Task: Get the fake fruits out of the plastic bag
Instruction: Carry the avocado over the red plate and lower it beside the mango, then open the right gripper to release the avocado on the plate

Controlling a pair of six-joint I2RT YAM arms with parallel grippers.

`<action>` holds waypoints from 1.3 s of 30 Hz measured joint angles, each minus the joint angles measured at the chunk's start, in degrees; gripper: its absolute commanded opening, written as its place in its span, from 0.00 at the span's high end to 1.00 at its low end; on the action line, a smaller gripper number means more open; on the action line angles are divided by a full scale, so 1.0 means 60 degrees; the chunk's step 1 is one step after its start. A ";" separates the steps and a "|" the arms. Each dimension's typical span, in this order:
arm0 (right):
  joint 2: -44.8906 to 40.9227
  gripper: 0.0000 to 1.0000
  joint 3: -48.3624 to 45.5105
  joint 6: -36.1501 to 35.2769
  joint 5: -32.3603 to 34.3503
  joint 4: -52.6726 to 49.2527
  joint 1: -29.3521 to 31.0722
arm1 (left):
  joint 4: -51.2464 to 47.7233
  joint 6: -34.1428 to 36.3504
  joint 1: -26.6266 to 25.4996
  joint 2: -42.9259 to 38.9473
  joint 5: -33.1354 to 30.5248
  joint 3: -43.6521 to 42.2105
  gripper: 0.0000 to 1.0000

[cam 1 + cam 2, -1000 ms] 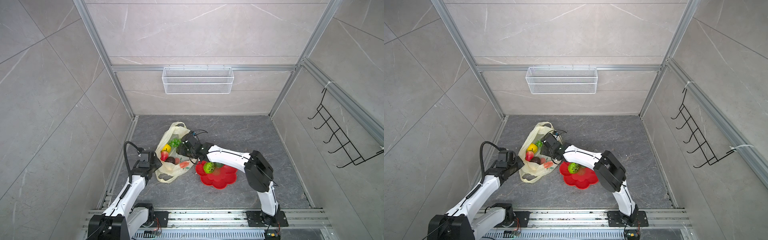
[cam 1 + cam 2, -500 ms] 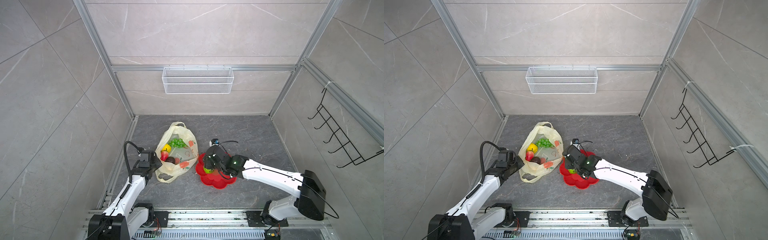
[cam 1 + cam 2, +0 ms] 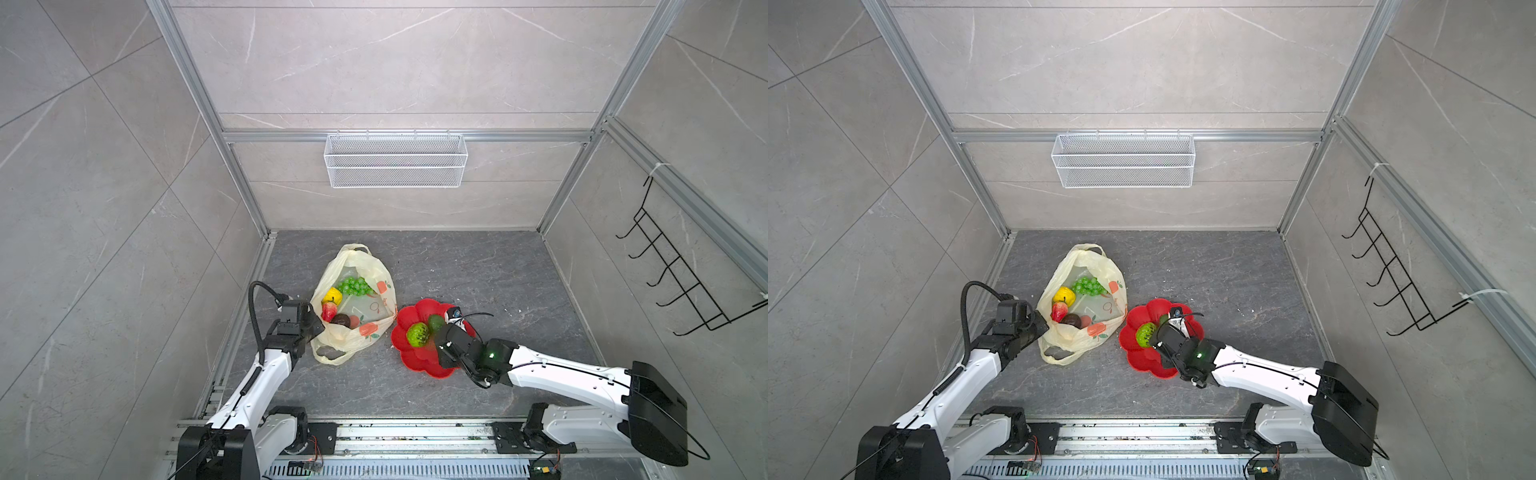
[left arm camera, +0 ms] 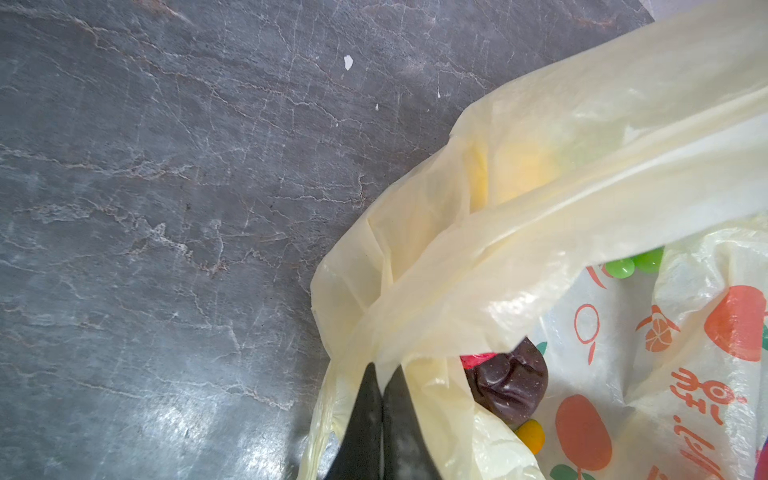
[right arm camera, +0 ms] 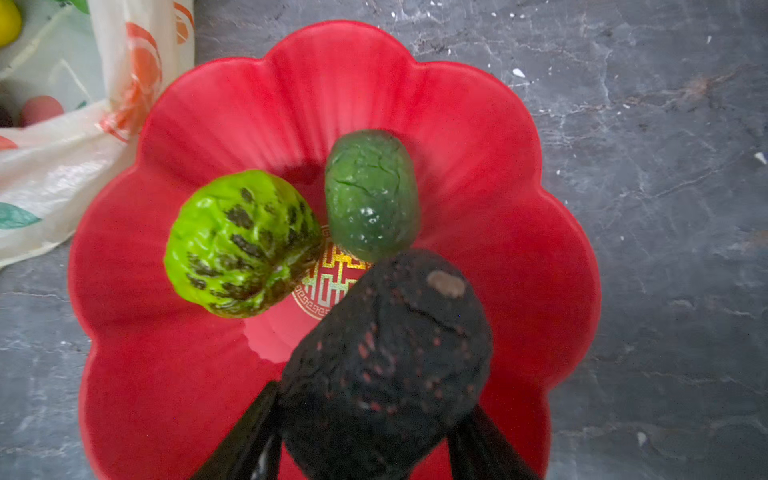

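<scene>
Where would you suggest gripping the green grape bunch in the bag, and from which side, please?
Probably across the narrow width of the grape bunch, coming straight down from above. It lies exposed in the open mouth of the plastic bag, whose rim the left gripper holds pinched, and the bag walls block the sides.

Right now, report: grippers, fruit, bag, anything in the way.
Left gripper shut on bag rim. Right gripper holds dark fruit over red plate; two green fruits on it already. Grapes, strawberry, yellow fruit, brown fruit in bag. Nothing blocking.
</scene>
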 measured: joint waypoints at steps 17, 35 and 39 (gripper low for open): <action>0.1872 0.44 -0.0160 -0.0004 0.0637 0.1843 -0.0007 | 0.0029 0.0055 0.0000 0.0044 0.0000 -0.0004 1.00; 0.2375 0.33 0.0018 -0.0288 0.0805 0.2412 -0.0321 | 0.0058 0.0058 0.0000 0.0044 -0.0004 -0.0007 1.00; 0.2401 0.29 0.0026 -0.0350 0.0809 0.2422 -0.0328 | 0.0058 0.0073 0.0000 0.0044 -0.0004 -0.0007 1.00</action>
